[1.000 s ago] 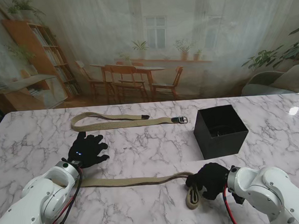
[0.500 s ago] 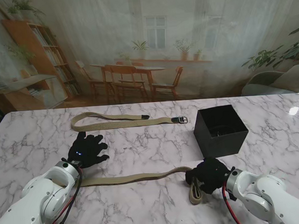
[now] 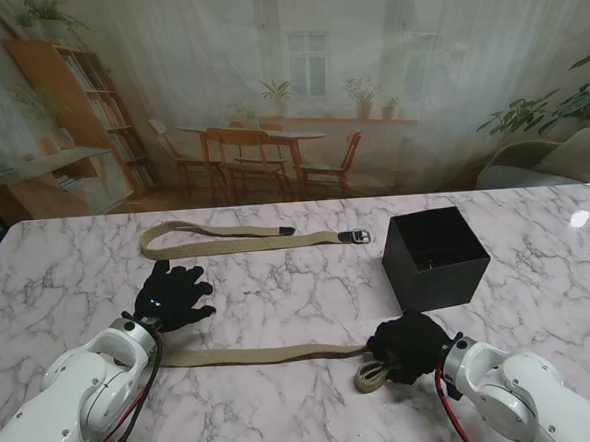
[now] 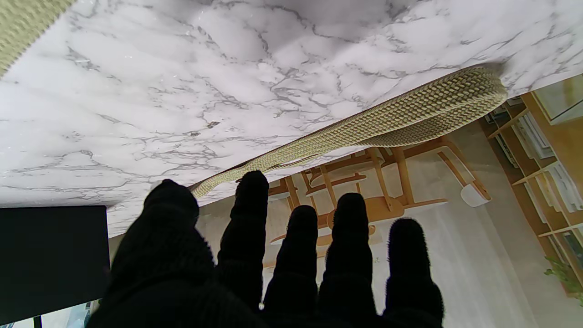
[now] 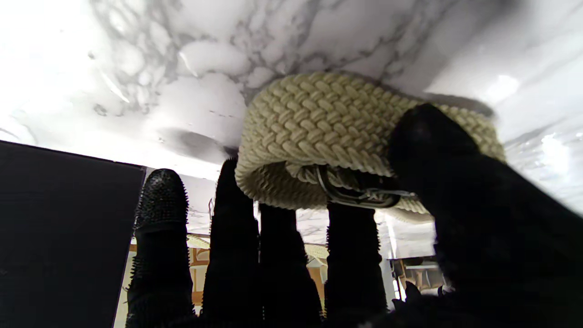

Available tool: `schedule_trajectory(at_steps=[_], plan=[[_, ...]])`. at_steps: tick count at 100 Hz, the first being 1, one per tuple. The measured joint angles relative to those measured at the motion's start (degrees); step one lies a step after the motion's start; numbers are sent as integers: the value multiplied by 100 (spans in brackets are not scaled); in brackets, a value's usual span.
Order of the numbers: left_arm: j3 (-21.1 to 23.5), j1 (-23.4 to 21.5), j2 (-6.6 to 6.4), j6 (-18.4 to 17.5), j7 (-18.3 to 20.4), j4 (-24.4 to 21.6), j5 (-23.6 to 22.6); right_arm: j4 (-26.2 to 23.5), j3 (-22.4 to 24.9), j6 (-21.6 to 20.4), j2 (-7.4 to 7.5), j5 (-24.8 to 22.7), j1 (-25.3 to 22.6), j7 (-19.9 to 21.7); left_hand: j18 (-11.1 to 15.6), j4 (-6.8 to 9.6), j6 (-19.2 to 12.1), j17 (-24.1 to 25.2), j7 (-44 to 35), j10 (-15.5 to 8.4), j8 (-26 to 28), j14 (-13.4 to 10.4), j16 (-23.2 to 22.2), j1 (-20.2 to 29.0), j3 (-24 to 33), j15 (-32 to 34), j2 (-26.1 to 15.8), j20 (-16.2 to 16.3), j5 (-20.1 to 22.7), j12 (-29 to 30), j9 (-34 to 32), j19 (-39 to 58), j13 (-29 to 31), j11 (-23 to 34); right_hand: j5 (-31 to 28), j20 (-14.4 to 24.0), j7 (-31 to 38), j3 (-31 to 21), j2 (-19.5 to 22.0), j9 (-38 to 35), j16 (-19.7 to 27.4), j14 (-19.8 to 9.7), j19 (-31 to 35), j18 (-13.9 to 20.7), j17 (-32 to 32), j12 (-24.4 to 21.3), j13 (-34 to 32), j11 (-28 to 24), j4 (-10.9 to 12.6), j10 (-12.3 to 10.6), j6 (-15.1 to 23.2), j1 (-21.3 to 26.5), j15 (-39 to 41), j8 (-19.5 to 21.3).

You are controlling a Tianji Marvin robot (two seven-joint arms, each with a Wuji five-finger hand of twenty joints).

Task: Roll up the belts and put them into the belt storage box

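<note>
A tan woven belt (image 3: 263, 355) lies stretched across the table nearest me, its buckle end folded into a small loop (image 3: 370, 377). My right hand (image 3: 408, 346) is shut on that loop; in the right wrist view the thumb presses the woven loop (image 5: 319, 123) against the fingers, with the metal buckle (image 5: 360, 196) inside. A second tan belt (image 3: 246, 239) lies doubled over farther from me, also seen in the left wrist view as a folded strap (image 4: 410, 114). My left hand (image 3: 174, 296) rests open, fingers spread, between the two belts. The black storage box (image 3: 435, 258) stands at the right.
The marble table (image 3: 299, 291) carries everything. The box's dark wall (image 5: 59, 237) shows close beside my right hand. A printed backdrop of a room stands behind the table's far edge.
My right hand has drawn the folded buckle end left and farther from me, turning it into a tighter loop; the belt behind it now lies straight. The left hand has not moved.
</note>
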State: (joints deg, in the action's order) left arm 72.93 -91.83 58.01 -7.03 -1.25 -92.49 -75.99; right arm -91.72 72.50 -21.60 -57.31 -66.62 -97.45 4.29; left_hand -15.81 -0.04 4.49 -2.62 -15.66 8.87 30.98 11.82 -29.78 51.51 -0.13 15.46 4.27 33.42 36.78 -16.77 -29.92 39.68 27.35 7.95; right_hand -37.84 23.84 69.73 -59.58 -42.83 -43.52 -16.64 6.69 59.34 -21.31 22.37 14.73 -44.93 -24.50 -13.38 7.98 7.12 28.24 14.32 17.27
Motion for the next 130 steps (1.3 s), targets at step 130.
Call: schedule_trajectory(at_steps=[130], plan=[[-16,17,0,1,-5,21,0,657,-234,-499,-118,340,280,-977,0,0,1,0,0,0,0,0,0,0,0,0,0,-1,0,0,0,-1,0,0,-781,324,-1741,226,1104,-3251,-839,-241,1086,707,746,946,-2158,-837,-220,-372,1350,-180,1165,-1005]])
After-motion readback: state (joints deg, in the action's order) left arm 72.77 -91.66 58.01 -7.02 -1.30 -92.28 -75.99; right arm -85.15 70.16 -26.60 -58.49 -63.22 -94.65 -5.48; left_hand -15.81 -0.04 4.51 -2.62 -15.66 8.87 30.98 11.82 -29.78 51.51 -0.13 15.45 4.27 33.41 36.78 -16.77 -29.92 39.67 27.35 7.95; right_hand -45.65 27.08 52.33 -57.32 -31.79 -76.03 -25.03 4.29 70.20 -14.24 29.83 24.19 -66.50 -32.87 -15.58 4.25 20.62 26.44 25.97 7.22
